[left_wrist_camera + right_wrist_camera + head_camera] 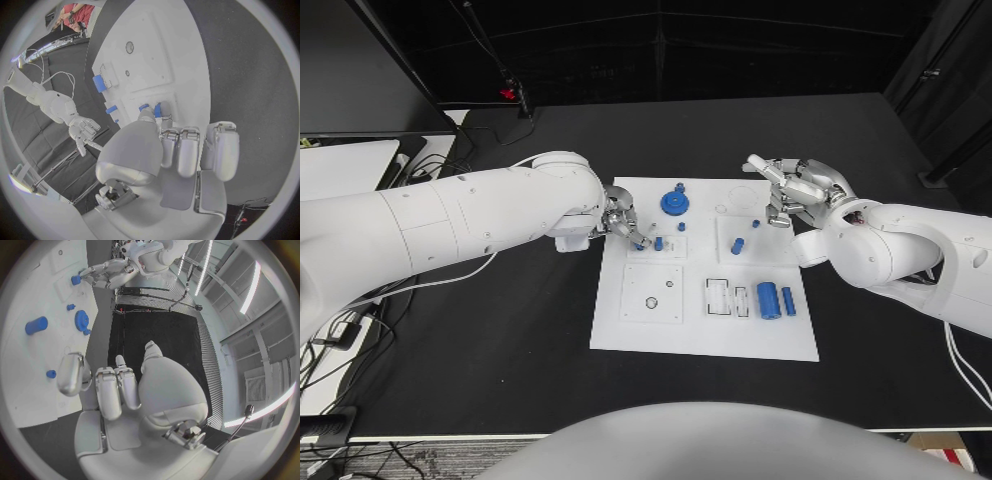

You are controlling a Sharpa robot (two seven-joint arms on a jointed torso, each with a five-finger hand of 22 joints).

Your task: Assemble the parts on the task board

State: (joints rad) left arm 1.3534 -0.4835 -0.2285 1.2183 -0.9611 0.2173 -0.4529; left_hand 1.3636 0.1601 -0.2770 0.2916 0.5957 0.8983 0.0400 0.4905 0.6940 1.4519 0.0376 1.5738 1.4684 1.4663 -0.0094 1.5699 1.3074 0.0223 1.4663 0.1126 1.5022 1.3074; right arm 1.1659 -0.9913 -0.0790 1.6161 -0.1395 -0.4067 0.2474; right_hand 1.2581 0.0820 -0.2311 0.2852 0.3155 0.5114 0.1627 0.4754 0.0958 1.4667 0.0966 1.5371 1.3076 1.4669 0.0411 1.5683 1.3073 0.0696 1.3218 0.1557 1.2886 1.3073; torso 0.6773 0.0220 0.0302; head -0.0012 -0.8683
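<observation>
The white task board (625,330) lies mid-table. My left hand (620,222) reaches over its upper left square, where thumb and a fingertip (164,121) pinch a small upright blue peg (658,243) (157,110). A blue gear (675,203) (81,318) stands just beyond it. My right hand (790,190) (115,390) hovers at the board's far right corner, fingers apart and holding nothing. A larger blue cylinder (767,296) (36,325) and a shorter blue piece (789,301) lie on the board's right side.
Two loose small blue pegs (737,243) lie on the board's upper right square. Two rectangular slots (718,298) and two round holes (651,303) mark the lower squares. Cables (358,320) trail along the table's left edge.
</observation>
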